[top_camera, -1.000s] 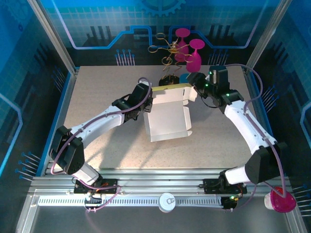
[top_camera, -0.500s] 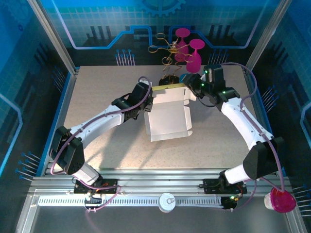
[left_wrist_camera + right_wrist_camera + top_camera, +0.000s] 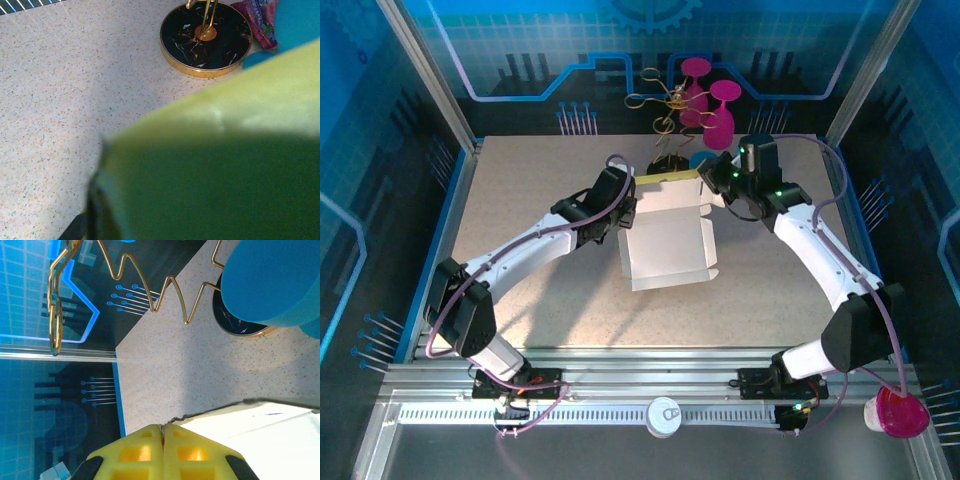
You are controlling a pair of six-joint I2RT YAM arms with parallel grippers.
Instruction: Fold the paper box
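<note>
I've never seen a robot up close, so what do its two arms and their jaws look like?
Both the left arm and the right arm have smooth white shells between chunky black joints. A thin purple cable loops along each. Small green lights glow near the right arm's far end. The right jaws are bright yellow plastic with square recesses.

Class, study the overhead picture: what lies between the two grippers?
In the top view, the paper box lies there: its raised back flap, white inside and yellow-edged, runs between the left gripper and the right gripper.
</note>
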